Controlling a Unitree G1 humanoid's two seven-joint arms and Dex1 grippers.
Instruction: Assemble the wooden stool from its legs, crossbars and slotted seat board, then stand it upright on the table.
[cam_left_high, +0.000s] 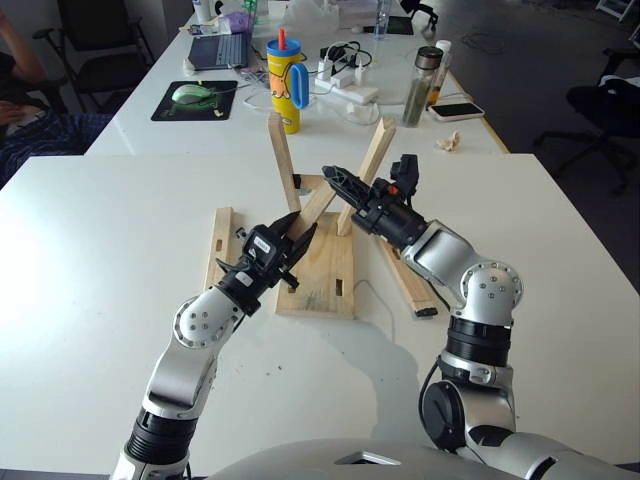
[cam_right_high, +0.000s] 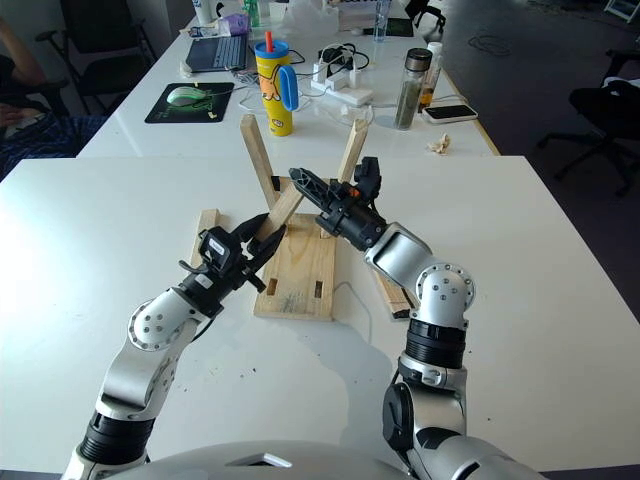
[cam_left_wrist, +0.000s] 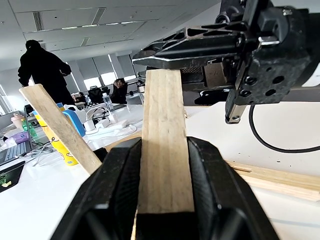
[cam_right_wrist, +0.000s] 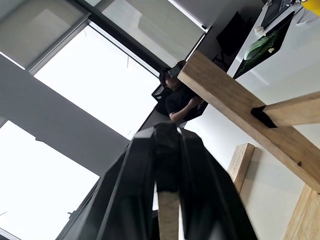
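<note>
Our left gripper (cam_left_high: 300, 228) pinches the wooden piece (cam_left_high: 318, 203) low, our right gripper (cam_left_high: 330, 176) high; it slants above the seat board (cam_left_high: 325, 275).

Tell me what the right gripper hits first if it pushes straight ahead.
Probably the slanted leg on the left, just past the right gripper, which clamps a bar; depth is unclear.

Seat board (cam_left_high: 322, 282) lies flat on the table (cam_left_high: 90, 300), with left leg (cam_left_high: 283, 160) and right leg (cam_left_high: 372, 160) rising from its far end. Between them slants a crossbar (cam_left_high: 315, 208), left end effector (cam_left_high: 300, 232) at its near end, right end effector (cam_left_high: 335, 178) at the far end.
</note>
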